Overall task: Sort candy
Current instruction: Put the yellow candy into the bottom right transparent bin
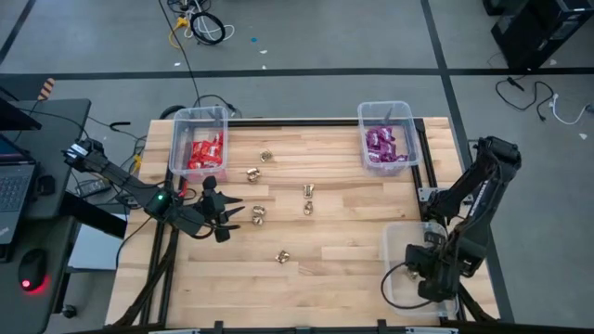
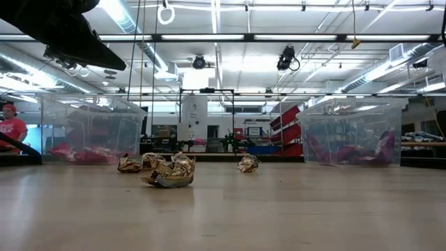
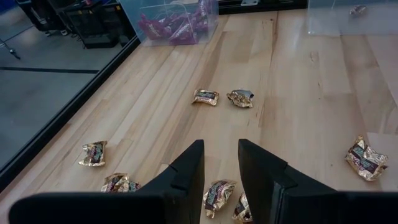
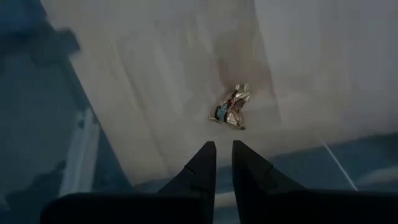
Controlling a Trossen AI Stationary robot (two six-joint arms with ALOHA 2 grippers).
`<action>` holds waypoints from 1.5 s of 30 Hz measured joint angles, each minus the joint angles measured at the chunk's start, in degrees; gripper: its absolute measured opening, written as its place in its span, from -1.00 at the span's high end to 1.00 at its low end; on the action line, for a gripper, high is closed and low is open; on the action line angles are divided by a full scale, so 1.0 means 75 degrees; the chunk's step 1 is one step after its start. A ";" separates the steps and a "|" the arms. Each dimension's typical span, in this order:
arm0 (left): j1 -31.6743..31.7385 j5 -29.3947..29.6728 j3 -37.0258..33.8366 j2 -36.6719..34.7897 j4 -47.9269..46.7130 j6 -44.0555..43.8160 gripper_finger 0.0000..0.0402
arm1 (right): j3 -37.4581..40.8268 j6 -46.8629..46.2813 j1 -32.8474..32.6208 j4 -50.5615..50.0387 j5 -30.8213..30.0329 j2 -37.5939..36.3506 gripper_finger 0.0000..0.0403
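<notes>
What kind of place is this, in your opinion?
Probably a robotics lab or workshop: a wooden table on a dark metal frame, cables on the grey floor, a laptop beside it, and strip ceiling lights over shelving behind.

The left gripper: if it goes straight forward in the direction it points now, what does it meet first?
Probably the table top near the two gold candies further out, well beyond the candy seen between the left gripper's open fingers. Depth is hard to judge; the gripper should pass well above the nearer candy.

A pale wood worktop point(image 1: 343, 250) carries three clear bins, one at the far left point(image 1: 198, 117), one at the far right point(image 1: 385, 111), one at the near right corner point(image 1: 397, 239), with a laptop point(image 1: 13, 181) and mouse point(image 1: 32, 271) on a side desk and cables point(image 1: 200, 26) on the floor.
</notes>
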State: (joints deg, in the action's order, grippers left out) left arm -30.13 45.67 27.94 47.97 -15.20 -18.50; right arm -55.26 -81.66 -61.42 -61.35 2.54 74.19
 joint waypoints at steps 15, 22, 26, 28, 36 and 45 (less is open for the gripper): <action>-0.0003 -0.0235 0.0000 0.0000 -0.0023 -0.0003 0.49 | -0.2348 -0.0196 0.0884 -0.2330 -0.0887 -0.0003 0.81; -0.0003 -0.0245 0.0000 0.0000 -0.0032 -0.0003 0.49 | -0.2662 0.0751 0.1603 -0.2161 -0.1658 -0.0003 0.81; -0.0003 -0.0254 0.0000 0.0000 -0.0143 -0.0003 0.49 | -0.2682 0.1531 0.2121 -0.1835 -0.1957 0.0000 0.81; -0.0003 -0.0254 0.0000 0.0000 -0.0184 -0.0003 0.49 | -0.2685 0.1949 0.2435 -0.1644 -0.2057 0.0020 0.81; -0.0003 -0.0257 0.0000 -0.0003 -0.0197 -0.0003 0.49 | -0.2685 0.4119 0.3817 -0.0230 -0.2390 0.0278 0.81; -0.0003 -0.0632 0.0000 0.0000 -0.0268 -0.0055 0.49 | -0.2685 0.6870 0.5170 0.1688 -0.2436 0.0680 0.81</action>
State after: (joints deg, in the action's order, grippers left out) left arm -30.15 40.93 27.94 47.97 -17.21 -18.92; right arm -75.40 -30.14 -22.64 -48.69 -15.73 79.29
